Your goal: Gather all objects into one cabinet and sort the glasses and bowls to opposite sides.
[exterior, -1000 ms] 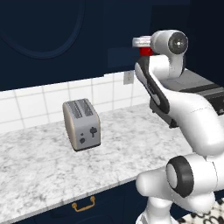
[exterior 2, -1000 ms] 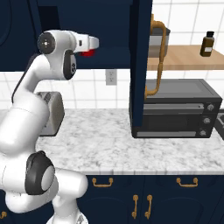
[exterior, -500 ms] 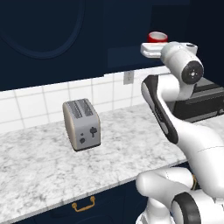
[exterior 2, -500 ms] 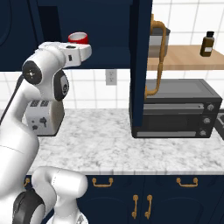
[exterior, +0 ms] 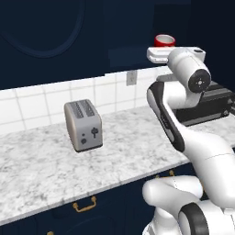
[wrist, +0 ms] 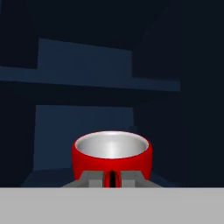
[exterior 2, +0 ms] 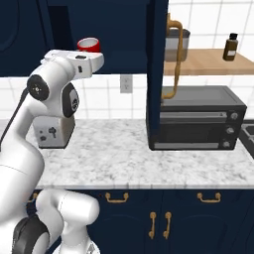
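Now the tool (wrist: 112, 178) pinches the bright-red cylindrical cup (wrist: 112, 155), raised since a second ago, facing the navy cabinet shelf (wrist: 87, 78) at 12 o'clock; backing away with it next.

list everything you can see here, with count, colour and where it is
red cup: 1, red with pale inside, upright in the gripper, raised in front of the cabinet
cabinet: 1, dark navy, on the wall above the counter, shelf inside
toaster: 1, grey, on the counter by the tiled wall
oven: 1, black, on the counter's right part
counter: 1, white-grey marble, over navy drawers with gold handles
wooden shelf: 1, tan, above the oven
brown bottle: 1, on the wooden shelf
wall outlet: 1, white, on the tiles
gripper: 1, shut on the red cup
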